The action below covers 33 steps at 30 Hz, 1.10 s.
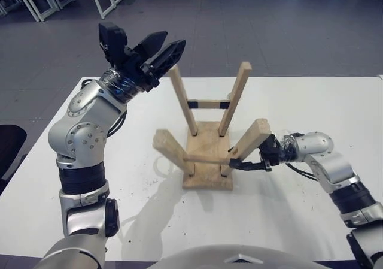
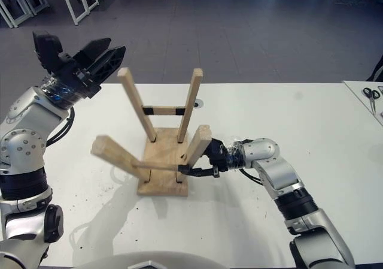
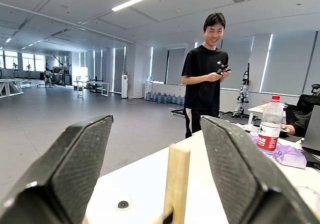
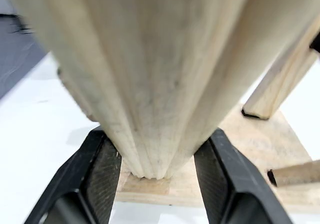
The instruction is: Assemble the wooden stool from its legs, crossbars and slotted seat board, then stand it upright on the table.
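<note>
The stool (image 1: 208, 131) stands inverted in the middle of the tabletop (image 1: 311, 107), with its slotted seat board (image 1: 206, 176) flat on the surface and all four legs pointing up. That is probably because the legs seat into the board from above. A crossbar (image 1: 207, 104) with dark ends ties the far pair, and a thin rod (image 1: 206, 160) joins the near pair. The right end effector (image 1: 239, 162) is closed around the near right leg (image 1: 252, 138) partway up, level with the thin rod, its pads (image 4: 102, 174) pressing either side, apparently to steady it in its slot. That arm lies low, with the forearm nearly level over the tabletop. The left end effector (image 1: 174, 39) gapes wide and holds nothing. It is raised just beside the top of the far left leg (image 1: 182, 98), elbow bent, not lined up to close on it.
</note>
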### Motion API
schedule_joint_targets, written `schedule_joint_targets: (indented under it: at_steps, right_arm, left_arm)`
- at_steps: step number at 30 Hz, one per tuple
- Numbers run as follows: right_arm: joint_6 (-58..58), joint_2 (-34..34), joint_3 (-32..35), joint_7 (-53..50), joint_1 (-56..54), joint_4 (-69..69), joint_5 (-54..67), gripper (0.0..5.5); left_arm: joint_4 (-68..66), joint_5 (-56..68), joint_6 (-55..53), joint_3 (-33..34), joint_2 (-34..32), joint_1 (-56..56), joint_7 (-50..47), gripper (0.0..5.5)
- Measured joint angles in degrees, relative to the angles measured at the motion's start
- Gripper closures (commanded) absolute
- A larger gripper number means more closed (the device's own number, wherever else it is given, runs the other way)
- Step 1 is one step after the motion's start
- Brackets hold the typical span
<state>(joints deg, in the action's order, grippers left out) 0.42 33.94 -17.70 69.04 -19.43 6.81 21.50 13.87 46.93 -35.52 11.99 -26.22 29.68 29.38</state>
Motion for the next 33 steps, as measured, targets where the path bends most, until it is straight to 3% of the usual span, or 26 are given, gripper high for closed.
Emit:
schedule_joint_targets:
  at_steps: [4, 9, 12, 16, 20, 25, 33]
  right_arm:
    - [-5.2, -2.9, 2.4, -4.2, 1.0, 4.0, -1.0, 3.48]
    - [2.5, -6.1, 2.8, -12.7, 0.6, 1.0, -3.3, 3.48]
    - [6.6, -6.2, 2.7, -15.6, 0.6, -2.1, -4.8, 3.48]
    - [9.0, -5.4, 2.7, -17.2, 1.8, -5.3, -5.7, 3.48]
    - [9.2, -5.0, 1.8, -17.8, 2.0, -6.5, -6.7, 3.48]
    - [8.1, -4.7, 0.7, -18.8, 2.6, -8.4, -8.2, 3.48]
    - [7.8, -4.6, 0.4, -19.6, 3.0, -8.6, -8.7, 3.48]
  left_arm:
    - [0.7, -0.6, -0.1, -1.1, 0.4, -0.3, -0.1, 2.26]
    - [5.9, -1.3, -0.6, -4.4, -1.4, 0.3, 2.5, 2.26]
    - [10.0, -5.5, -0.8, -11.6, -8.7, 1.9, 12.3, 2.26]
    - [6.9, -15.8, 2.7, -23.6, -17.2, 12.8, 29.6, 2.26]
    - [0.3, -26.6, 8.6, -34.8, -17.7, 18.9, 39.5, 2.26]
    - [-11.7, -36.2, 16.3, -43.4, -13.5, 22.3, 46.7, 3.06]
    - [-19.4, -43.9, 22.6, -45.6, -10.3, 22.6, 50.4, 4.20]
